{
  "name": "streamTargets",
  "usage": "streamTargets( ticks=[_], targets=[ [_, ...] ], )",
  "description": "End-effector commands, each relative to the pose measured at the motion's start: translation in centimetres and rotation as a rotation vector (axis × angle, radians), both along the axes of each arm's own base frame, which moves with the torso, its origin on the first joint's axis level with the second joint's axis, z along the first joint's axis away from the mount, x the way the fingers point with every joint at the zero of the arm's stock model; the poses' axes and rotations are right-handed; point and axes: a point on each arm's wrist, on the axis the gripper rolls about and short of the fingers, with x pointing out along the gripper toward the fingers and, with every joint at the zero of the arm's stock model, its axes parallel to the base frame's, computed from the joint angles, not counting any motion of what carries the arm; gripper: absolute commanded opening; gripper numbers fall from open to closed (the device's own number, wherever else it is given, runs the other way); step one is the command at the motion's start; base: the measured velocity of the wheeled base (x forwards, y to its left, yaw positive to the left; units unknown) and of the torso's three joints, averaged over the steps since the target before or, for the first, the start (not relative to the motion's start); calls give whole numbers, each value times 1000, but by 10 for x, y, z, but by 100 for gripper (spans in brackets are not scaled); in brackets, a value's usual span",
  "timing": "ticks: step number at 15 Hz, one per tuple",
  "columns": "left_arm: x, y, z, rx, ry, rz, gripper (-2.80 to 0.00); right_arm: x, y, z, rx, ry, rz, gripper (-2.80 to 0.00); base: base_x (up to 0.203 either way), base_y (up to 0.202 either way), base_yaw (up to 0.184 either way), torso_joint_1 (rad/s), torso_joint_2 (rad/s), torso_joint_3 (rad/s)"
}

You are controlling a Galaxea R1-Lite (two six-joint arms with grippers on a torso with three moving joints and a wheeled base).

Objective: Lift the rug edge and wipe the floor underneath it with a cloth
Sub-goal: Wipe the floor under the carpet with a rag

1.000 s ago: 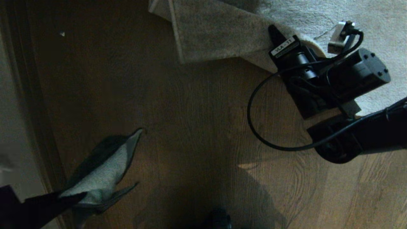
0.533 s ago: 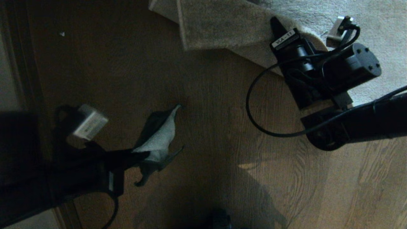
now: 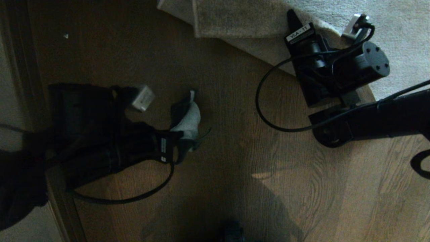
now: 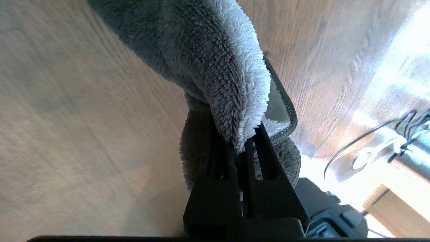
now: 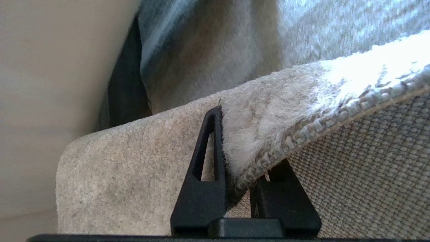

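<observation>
Nearest, lower-middle left of the head view: the left gripper (image 3: 181, 143) is clamped tight on the cloth (image 3: 190, 117), fingers pinching a fold so the grey fuzzy bulk hangs out past the tips with its dark border trailing. The left wrist view confirms it, jaws nearly touching with terry squeezed between them. Gripping it by one bunched edge leaves a loose pad free to drag over the floor (image 3: 235, 151), probably why it's held that way. Cloth sits over bare dark planks, well apart from the rug, so wiping under the lifted part looks not yet begun.

Farther up, upper right of frame: the right gripper (image 3: 292, 20) is closed on the rug edge (image 3: 262, 50), one finger (image 5: 210, 148) on the pile side, the other under the woven backing. Corner is folded back toward the top of frame, pale strip showing, which exposes planks between the two arms. Holding it up and away likely keeps that patch open for the cloth.

Writing: white label on the right gripper body reads "VLA - 11" as far as I can tell. White tag on the left arm is unreadable.
</observation>
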Motion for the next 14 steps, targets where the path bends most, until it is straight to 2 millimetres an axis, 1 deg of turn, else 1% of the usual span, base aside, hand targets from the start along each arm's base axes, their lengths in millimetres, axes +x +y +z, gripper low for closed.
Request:
streamTargets(
  ticks=[1, 5, 9, 12, 14],
  targets=[
    [13, -12, -9, 0, 39, 0, -280, -1, -2, -2, 16, -26, -4, -280, 0, 0, 0, 0, 0, 0],
    [39, -33, -17, -37, 76, 9, -280, 2, -3, -4, 16, -22, -8, -280, 0, 0, 0, 0, 0, 0],
    [71, -58, -19, -85, 21, 3, -280, 7, -5, -8, 8, -13, -22, -280, 0, 0, 0, 0, 0, 0],
    [77, -76, -18, -110, 18, -22, -280, 10, -6, -11, 4, -7, -29, -280, 0, 0, 0, 0, 0, 0],
    [81, -82, -17, -117, 11, -10, -280, 12, -7, -14, 0, -1, -33, -280, 0, 0, 0, 0, 0, 0]
  ],
)
